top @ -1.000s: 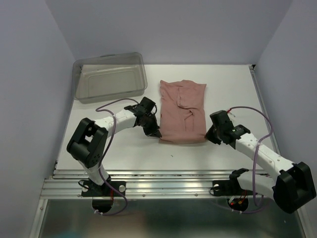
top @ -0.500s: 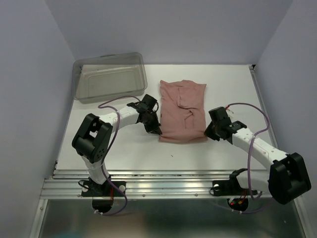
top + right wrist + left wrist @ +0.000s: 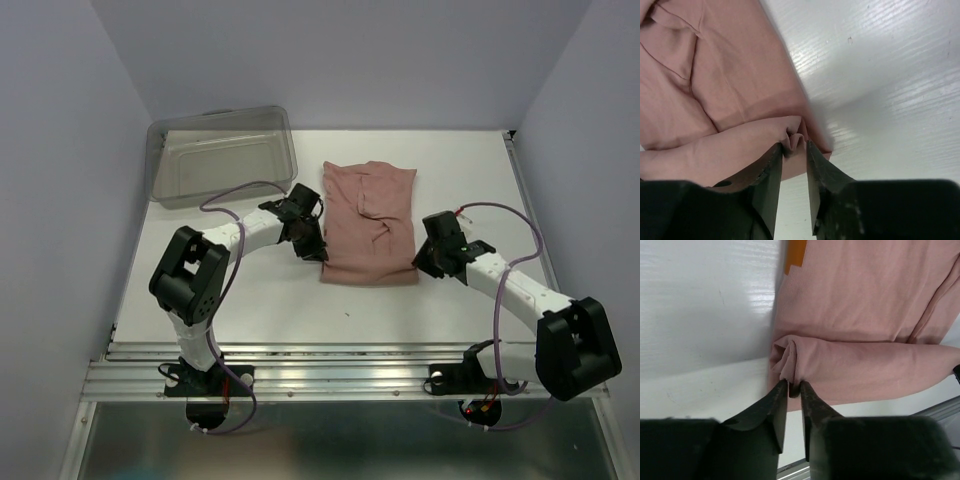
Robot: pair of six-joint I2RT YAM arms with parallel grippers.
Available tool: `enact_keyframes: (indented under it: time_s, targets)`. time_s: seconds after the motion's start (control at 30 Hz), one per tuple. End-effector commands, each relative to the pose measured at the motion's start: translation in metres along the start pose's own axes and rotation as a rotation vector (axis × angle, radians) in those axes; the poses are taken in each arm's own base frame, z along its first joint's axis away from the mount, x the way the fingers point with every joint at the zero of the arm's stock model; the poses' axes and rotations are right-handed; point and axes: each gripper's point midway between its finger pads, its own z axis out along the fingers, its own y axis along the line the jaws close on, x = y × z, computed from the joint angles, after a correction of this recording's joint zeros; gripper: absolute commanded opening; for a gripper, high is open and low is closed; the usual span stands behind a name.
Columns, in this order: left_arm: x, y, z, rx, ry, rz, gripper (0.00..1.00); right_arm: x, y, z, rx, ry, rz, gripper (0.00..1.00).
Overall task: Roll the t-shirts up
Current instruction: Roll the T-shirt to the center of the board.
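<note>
the folded dusty-pink t-shirt (image 3: 368, 222) lies flat on the surface (image 3: 460, 180) between the two pincers, its long axis running from them away toward the back wall, with the near hem at their tips. the left pincer (image 3: 319, 251) sits at its near-left corner and the right pincer (image 3: 421, 268) at its near-right corner. each stands slightly parted with a bunched fold of hem between the tips; whether it is clamped i cannot tell.

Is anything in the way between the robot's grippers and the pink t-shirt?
Nothing visible is. The left gripper and the right gripper are both right at the t-shirt, at its near edge, with bunched cloth between their fingertips.
</note>
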Motion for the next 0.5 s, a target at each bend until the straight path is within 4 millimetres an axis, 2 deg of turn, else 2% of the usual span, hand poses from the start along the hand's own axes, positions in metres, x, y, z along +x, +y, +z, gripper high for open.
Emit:
enact_keyframes:
  time_s: [0.0,0.03,0.07,0.13,0.3,0.37,0.43,0.47]
  targets:
    - [-0.029,-0.01,-0.01,0.005,-0.097,0.054,0.32,-0.043,0.027,-0.008,-0.07,-0.121,0.001,0.35]
    - [-0.03,-0.009,-0.01,0.001,-0.105,0.061,0.35,-0.044,0.029,-0.007,-0.077,-0.116,-0.028,0.44]
    - [-0.032,-0.01,-0.012,0.001,-0.116,0.067,0.43,-0.044,0.032,-0.007,-0.086,-0.111,-0.048,0.48]
    - [-0.036,-0.011,-0.014,-0.006,-0.133,0.079,0.44,-0.045,0.044,-0.01,-0.126,-0.086,-0.095,0.55]
    - [-0.041,-0.012,-0.025,-0.019,-0.182,0.096,0.44,-0.045,0.05,-0.032,-0.201,-0.089,-0.115,0.57]
    - [-0.043,-0.017,-0.035,-0.007,-0.227,0.109,0.43,-0.038,0.042,-0.038,-0.195,-0.071,-0.123,0.56]
    - [-0.045,-0.02,-0.043,-0.013,-0.267,0.123,0.42,-0.036,0.039,-0.051,-0.22,-0.076,-0.119,0.53]
    - [-0.043,-0.023,-0.05,0.0,-0.28,0.13,0.4,-0.031,0.034,-0.054,-0.215,-0.062,-0.121,0.47]
